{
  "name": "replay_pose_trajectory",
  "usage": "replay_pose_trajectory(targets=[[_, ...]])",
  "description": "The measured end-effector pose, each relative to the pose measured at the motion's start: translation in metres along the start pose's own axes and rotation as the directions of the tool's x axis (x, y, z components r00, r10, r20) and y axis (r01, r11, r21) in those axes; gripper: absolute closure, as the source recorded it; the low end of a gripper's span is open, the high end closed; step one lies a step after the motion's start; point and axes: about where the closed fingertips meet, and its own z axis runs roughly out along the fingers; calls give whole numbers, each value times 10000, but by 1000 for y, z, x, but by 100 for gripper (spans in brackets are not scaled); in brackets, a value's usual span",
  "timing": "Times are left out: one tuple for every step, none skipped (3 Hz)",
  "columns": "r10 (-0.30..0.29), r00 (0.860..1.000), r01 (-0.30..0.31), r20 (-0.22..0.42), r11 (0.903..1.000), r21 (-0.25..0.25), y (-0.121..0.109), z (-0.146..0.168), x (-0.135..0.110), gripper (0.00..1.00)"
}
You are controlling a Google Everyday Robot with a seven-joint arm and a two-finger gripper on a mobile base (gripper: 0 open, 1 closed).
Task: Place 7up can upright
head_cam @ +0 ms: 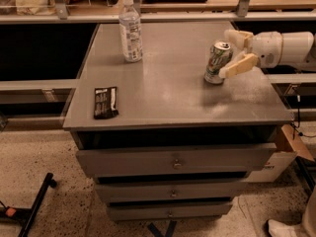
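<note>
The 7up can [216, 62], silvery-white with green markings and a shiny top, stands on its base on the right part of the grey cabinet top [168, 88], leaning slightly. My gripper [227, 54] comes in from the right, level with the can. Its two cream fingers [239, 65] are spread wide: one is behind the can's top, the other is by its lower right side. The can's right side lies between the fingertips. The white arm [284, 47] runs off the right edge.
A clear water bottle [130, 29] with a white cap stands at the back left of the top. A black snack packet [105, 102] lies near the front left edge. Drawers [173, 162] sit below the top. A shelf rail [163, 17] runs behind.
</note>
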Motion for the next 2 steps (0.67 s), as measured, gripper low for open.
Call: replay_pose_trajectory(targets=[[-391, 9909, 427, -1289, 9987, 259, 1, -2, -16, 0], [-568, 9812, 653, -1842, 9971, 403, 4, -4, -39, 0]])
